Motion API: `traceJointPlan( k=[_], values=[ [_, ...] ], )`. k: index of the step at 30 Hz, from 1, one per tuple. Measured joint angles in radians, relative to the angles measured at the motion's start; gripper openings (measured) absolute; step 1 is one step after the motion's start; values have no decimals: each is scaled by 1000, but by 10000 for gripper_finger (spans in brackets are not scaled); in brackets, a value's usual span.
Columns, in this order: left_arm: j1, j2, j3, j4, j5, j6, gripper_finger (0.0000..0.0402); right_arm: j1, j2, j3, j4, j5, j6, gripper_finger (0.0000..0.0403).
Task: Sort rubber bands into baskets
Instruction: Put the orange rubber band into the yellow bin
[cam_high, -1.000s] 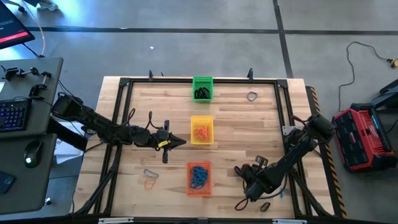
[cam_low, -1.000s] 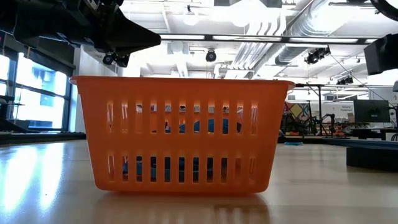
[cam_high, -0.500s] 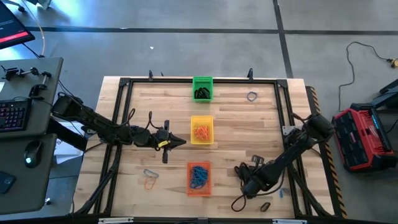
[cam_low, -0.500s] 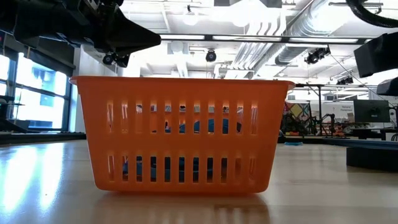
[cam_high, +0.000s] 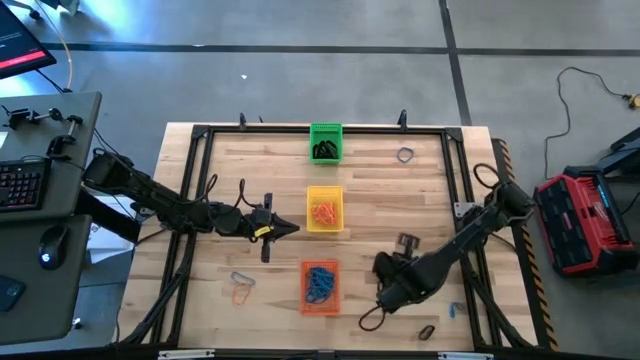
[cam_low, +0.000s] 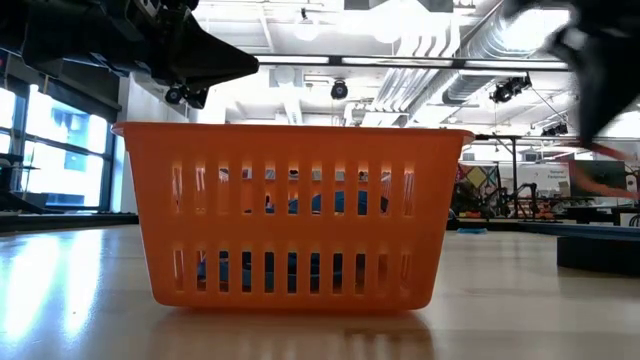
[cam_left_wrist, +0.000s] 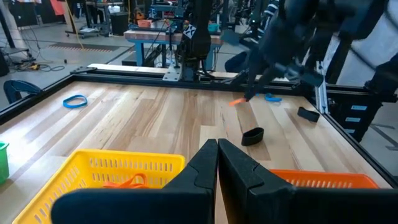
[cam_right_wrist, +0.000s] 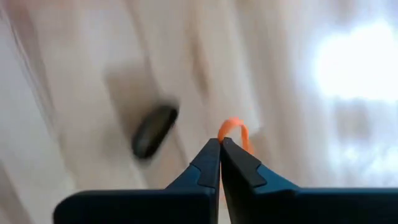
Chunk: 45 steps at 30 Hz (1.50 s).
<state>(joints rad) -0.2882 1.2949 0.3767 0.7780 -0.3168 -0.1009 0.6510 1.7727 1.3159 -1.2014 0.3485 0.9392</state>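
Note:
Three baskets stand in a row down the table's middle: green (cam_high: 325, 142) with black rubber bands, yellow (cam_high: 324, 210) with orange ones, orange (cam_high: 320, 287) with blue ones. My right gripper (cam_right_wrist: 220, 144) is right of the orange basket, pointing steeply down, shut on an orange rubber band (cam_right_wrist: 234, 130). A black band (cam_right_wrist: 154, 130) lies on the wood beneath it. My left gripper (cam_left_wrist: 217, 149) hovers shut and empty just left of the yellow basket. My right gripper pinches the orange rubber band between its two fingertips, coming from above and slanting down. A small loop of the band (cam_right_wrist: 236, 127) sticks out past the tips. In the left wrist view the band (cam_left_wrist: 236, 101) hangs at the fingertips, off the wood.
Loose bands lie about: a dark one (cam_high: 404, 154) far right, blue and orange ones (cam_high: 240, 286) near left, a black (cam_high: 427, 331) and a blue one (cam_high: 452, 312) near right, another black (cam_high: 406, 241). A dark frame (cam_high: 200, 135) borders the table.
My right gripper has shut on the orange band, then risen from the table and swung toward the table's left, nearer the orange basket. The band has come up off the wood with it.

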Motion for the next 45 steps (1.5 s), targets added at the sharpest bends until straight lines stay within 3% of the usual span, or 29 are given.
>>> traceJointPlan(
  k=[6, 11, 15, 22, 29, 40, 45],
  values=[
    [0, 0, 0, 6, 0, -6, 3, -103, -1, 75, 106, 223, -201, 1],
    [0, 0, 0, 7, 0, -10, 3, -229, -1, 77, 352, 251, -434, 0],
    [0, 0, 0, 6, 0, -10, 3, -325, 1, 77, 535, 224, -625, 0],
    [0, 0, 0, 2, 0, -9, 3, -467, 2, 76, 683, 49, -821, 0],
    [0, 0, 0, -3, 0, -8, 3, -558, 51, 76, 708, -44, -879, 0],
    [-1, 0, 0, -24, 0, -18, 3, -606, 167, 76, 711, -121, -861, 1],
    [0, 0, 0, -24, 0, -19, 3, -605, 179, 76, 703, -125, -853, 29]
  ],
)
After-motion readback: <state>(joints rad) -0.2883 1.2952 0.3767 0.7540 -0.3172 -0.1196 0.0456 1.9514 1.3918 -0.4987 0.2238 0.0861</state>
